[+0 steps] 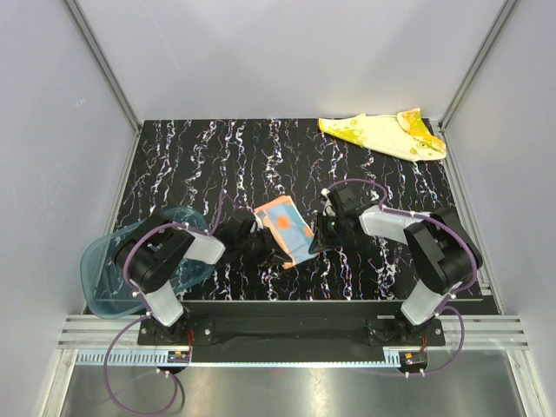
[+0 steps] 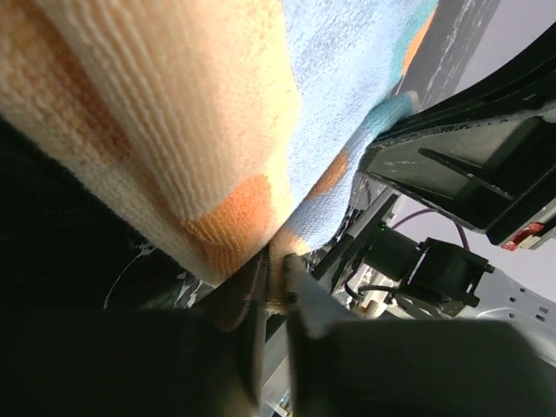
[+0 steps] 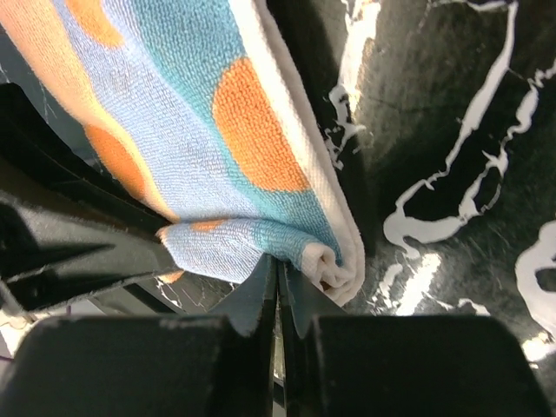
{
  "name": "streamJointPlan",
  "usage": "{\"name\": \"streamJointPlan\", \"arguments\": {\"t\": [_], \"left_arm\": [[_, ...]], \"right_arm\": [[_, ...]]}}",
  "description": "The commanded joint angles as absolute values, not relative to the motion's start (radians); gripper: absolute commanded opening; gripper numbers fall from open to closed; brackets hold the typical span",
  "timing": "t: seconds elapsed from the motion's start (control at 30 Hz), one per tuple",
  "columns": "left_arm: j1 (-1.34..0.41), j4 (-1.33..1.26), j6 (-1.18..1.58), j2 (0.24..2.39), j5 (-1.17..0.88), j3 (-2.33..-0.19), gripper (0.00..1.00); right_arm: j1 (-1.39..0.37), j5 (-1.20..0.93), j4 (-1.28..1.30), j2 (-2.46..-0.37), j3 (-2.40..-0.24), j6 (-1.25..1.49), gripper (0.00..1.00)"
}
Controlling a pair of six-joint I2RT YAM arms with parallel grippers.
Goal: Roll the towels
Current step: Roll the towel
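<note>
A: Ok quick, where's the orange-pink towel (image 1: 285,228)?
B: Middle of the table (image 1: 191,165), towards the near side, between the two arms. It's folded over into a thick narrow bundle lying at a slant, with the blue patches and an orange dot facing up.
A: Left gripper (image 2: 276,261)?
B: It's low at the towel's left end. In the wrist view the fingers are nearly together with only a thin slit, and the towel's pale hem is caught in it, so it's pinching the towel.
A: Right gripper (image 3: 278,271)?
B: At the opposite end, on the right. Its fingers are pressed almost flat together on the towel's folded lower edge. The curled-over white corner sits just beside the tips, down on the black marbled top.
A: And the yellow towel (image 1: 382,135)?
B: In the far right corner of the table, spread out, bunched a bit at its right end. It's well apart from both grippers and nothing touches it.
A: Anything else?
B: A teal tray (image 1: 97,280) at the near left corner, sticking out past the table edge and partly hidden by the left arm
</note>
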State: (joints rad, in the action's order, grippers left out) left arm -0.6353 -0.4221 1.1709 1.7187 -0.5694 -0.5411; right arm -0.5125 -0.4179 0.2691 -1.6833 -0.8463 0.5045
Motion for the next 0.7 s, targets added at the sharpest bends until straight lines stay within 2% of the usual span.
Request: {"name": "streamJointPlan", "arguments": {"t": [0.0,0.03,0.13,0.27,0.3,0.4,0.5,0.67], "left_arm": [[-0.630,-0.269,1.100,1.658,-0.461,-0.535,0.26],[-0.634,-0.221,1.059,1.605,-0.431,-0.546,0.38],[-0.644,-0.027,0.982,1.499,-0.316,-0.597,0.47],[-0.719,0.300,0.867,1.375,-0.068,-0.718,0.49],[-0.747,0.343,0.839,1.355,0.075,-0.777,0.49],[-0.869,0.419,0.715,1.301,0.262,-0.856,0.47],[-0.965,0.402,0.602,1.295,0.308,-0.885,0.42],[-1.063,0.333,0.466,1.383,0.249,-0.934,0.40]], "right_arm": [[-0.503,-0.339,0.267,-1.747,-0.847,0.499,0.06],[-0.503,-0.334,0.270,-1.755,-0.847,0.499,0.06],[-0.503,-0.328,0.272,-1.764,-0.847,0.495,0.06],[-0.503,-0.327,0.276,-1.770,-0.851,0.494,0.06],[-0.503,-0.331,0.276,-1.770,-0.853,0.494,0.06],[-0.503,-0.334,0.282,-1.769,-0.856,0.494,0.06],[-0.503,-0.337,0.288,-1.766,-0.862,0.489,0.06],[-0.503,-0.336,0.295,-1.770,-0.871,0.488,0.06]]}}
